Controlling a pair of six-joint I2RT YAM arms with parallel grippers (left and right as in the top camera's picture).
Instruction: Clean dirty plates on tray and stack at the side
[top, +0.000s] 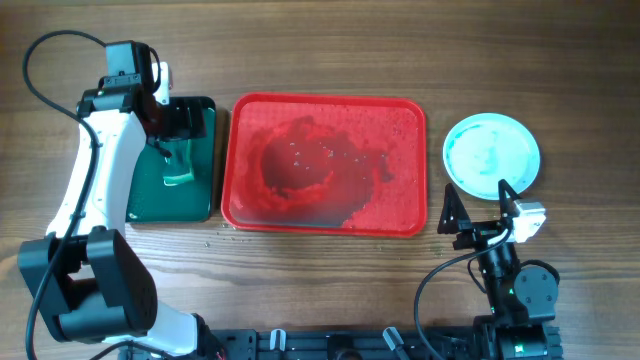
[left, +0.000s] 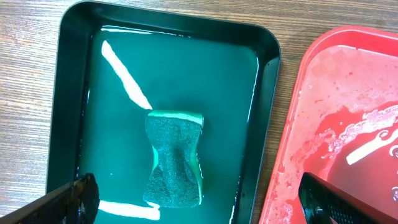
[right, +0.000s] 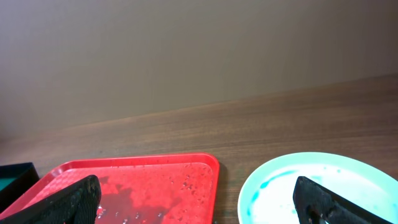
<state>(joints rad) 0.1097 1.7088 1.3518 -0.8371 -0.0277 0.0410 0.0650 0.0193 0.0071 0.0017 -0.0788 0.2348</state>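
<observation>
The red tray (top: 405, 115) lies mid-table, wet, with no plates on it; it also shows in the left wrist view (left: 298, 93) and the right wrist view (right: 124, 164). A pale-blue plate (top: 491, 152) with faint blue-green smears sits on the table to its right, also in the right wrist view (right: 280, 183). I cannot tell if other plates lie under it. My right gripper (top: 478, 205) (right: 199, 202) is open and empty, just in front of the plate. My left gripper (top: 168, 135) (left: 208, 205) is open above a green sponge (left: 174, 155).
The sponge lies in a dark green tray (top: 205, 110) (left: 74, 74) holding shallow liquid, left of the red tray. Small crumbs or drops lie on the wooden table (top: 320, 270) in front of the red tray. A black cable loops at the far left.
</observation>
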